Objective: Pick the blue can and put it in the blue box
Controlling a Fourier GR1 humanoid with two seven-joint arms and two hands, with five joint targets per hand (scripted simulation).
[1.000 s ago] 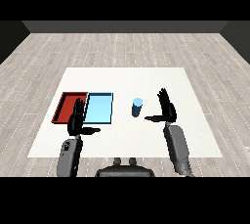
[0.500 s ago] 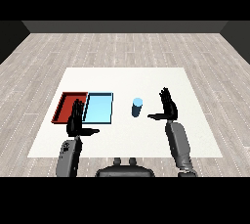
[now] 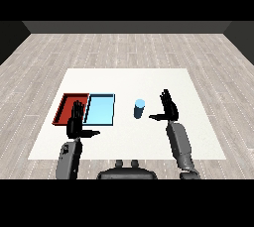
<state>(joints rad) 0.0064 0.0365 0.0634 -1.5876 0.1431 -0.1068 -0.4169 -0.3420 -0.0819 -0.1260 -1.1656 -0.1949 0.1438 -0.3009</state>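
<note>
Overall, little differs from the frame half a second earlier: the right hand (image 3: 169, 107) has crept slightly closer to the blue can (image 3: 139, 108), while the left hand (image 3: 76, 121) sits where it was, and the can and both trays have not shifted.

The right hand is spread wide, fingers straight and pointing up and away, thumb stuck out toward the can. It is near the can on its right side, with a clear strip of white table (image 3: 198, 122) between thumb tip and can; nothing is held. The left hand is also open, fingers straight and upright, thumb out to the right, holding nothing. It hovers in front of the near edge of the trays, and its fingers cover part of the near corner of the red tray (image 3: 67, 106), so that corner cannot be made out.

The light blue tray (image 3: 100, 109) lies touching the red one on its right, and looks bare inside. The lower parts of both grey forearms are cut off at the bottom of the view. Any label or marking on the can is too small to tell.

The can stands upright on the table, long axis vertical, its paler top facing up, between the light blue tray and the right hand, apart from both.
</note>
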